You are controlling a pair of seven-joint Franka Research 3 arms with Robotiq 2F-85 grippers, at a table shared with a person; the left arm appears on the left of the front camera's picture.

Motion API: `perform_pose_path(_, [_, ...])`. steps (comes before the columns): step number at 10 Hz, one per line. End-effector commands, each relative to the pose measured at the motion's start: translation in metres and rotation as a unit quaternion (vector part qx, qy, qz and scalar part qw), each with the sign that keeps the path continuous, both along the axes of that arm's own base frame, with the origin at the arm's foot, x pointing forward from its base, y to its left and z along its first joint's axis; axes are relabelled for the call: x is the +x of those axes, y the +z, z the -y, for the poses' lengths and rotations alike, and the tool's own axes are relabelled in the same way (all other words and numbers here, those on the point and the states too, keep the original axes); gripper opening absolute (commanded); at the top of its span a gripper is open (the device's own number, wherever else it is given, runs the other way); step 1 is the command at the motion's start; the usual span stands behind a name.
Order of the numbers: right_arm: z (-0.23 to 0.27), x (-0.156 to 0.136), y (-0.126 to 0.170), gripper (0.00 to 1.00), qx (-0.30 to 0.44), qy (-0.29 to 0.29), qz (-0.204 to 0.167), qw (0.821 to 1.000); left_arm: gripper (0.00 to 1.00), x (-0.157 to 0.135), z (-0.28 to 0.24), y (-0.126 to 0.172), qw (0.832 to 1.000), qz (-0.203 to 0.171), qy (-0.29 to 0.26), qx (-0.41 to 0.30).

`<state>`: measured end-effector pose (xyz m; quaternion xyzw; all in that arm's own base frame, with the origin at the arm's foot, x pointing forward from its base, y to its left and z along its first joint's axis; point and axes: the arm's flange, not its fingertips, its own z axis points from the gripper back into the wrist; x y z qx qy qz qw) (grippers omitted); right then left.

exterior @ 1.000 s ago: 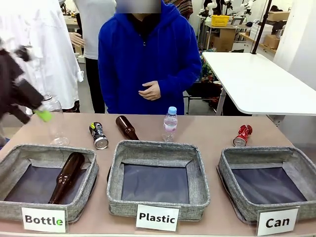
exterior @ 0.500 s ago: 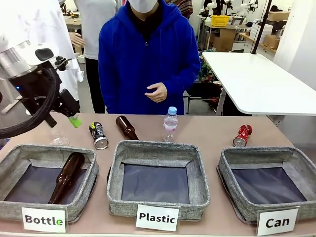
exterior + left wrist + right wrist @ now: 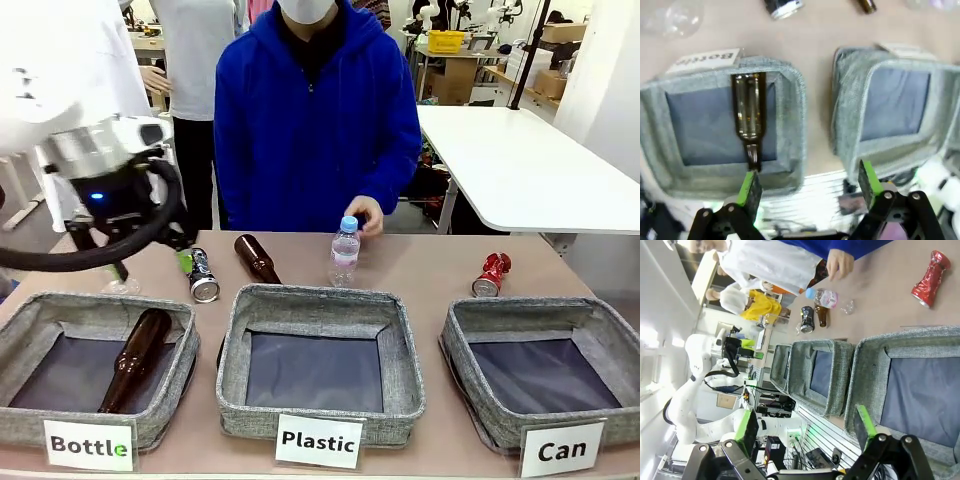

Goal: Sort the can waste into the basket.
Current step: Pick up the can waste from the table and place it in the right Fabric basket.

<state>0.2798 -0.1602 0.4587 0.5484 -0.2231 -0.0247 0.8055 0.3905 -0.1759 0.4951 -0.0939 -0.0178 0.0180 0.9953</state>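
The black can [image 3: 201, 275] lies on the table behind the "Bottle" basket, and my left gripper [image 3: 152, 265] hangs open just to its left, holding nothing. From the left wrist view the open left gripper [image 3: 809, 185] looks down on the baskets, with the black can [image 3: 784, 6] at the top edge. The crushed red can [image 3: 491, 274] lies behind the "Can" basket [image 3: 520, 310]. My right gripper [image 3: 806, 427] is open and holds nothing, above the near rim of the Can basket [image 3: 900, 347], far from the red can [image 3: 930, 277].
The person's hand [image 3: 365, 215] reaches the upright plastic bottle [image 3: 344, 250]. A brown bottle [image 3: 257, 258] lies on the table and another [image 3: 135, 358] in the "Bottle" basket [image 3: 60, 305]. The "Plastic" basket [image 3: 320, 300] stands in the middle. A clear bottle [image 3: 118, 283] sits behind my left gripper.
My left arm has swung right and down, from the far left edge to beside the black can. The person's hand has come down to the plastic bottle.
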Motion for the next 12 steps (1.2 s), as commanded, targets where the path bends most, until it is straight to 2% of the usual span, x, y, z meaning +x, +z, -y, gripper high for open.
perform_pose_path(1, [0.000,0.002,0.001,1.00,0.008,0.000,0.017,1.000,1.00,0.016,0.033,0.008,0.998,0.002,0.057,0.034])
perform_pose_path(3, [0.000,0.002,0.001,1.00,0.008,0.000,0.017,1.000,1.00,0.034,0.042,-0.004,0.995,0.018,0.079,0.064])
perform_pose_path(5, [0.000,0.002,0.001,1.00,0.008,0.000,0.017,1.000,1.00,0.056,0.037,-0.007,0.993,0.054,0.081,0.067])
perform_pose_path(6, [0.000,0.002,0.001,1.00,0.008,0.000,0.017,1.000,1.00,0.071,0.031,-0.015,0.992,0.057,0.095,0.066])
perform_pose_path(8, [0.000,0.002,0.001,1.00,0.008,0.000,0.017,1.000,1.00,0.083,0.027,-0.020,0.993,0.048,0.094,0.053])
perform_pose_path(9, [0.000,0.002,0.001,1.00,0.008,0.000,0.017,1.000,1.00,0.085,0.028,-0.020,0.991,0.030,0.117,0.058])
perform_pose_path(10, [0.000,0.002,0.001,1.00,0.008,0.000,0.017,1.000,1.00,0.078,0.034,-0.017,0.983,-0.105,0.128,0.078])
perform_pose_path(11, [0.000,0.002,0.001,1.00,0.008,0.000,0.017,1.000,1.00,0.084,0.021,-0.026,0.993,0.040,0.095,0.053])
perform_pose_path(12, [0.000,0.002,0.001,1.00,0.008,0.000,0.017,1.000,1.00,0.080,0.022,-0.031,0.992,-0.010,0.107,0.067])
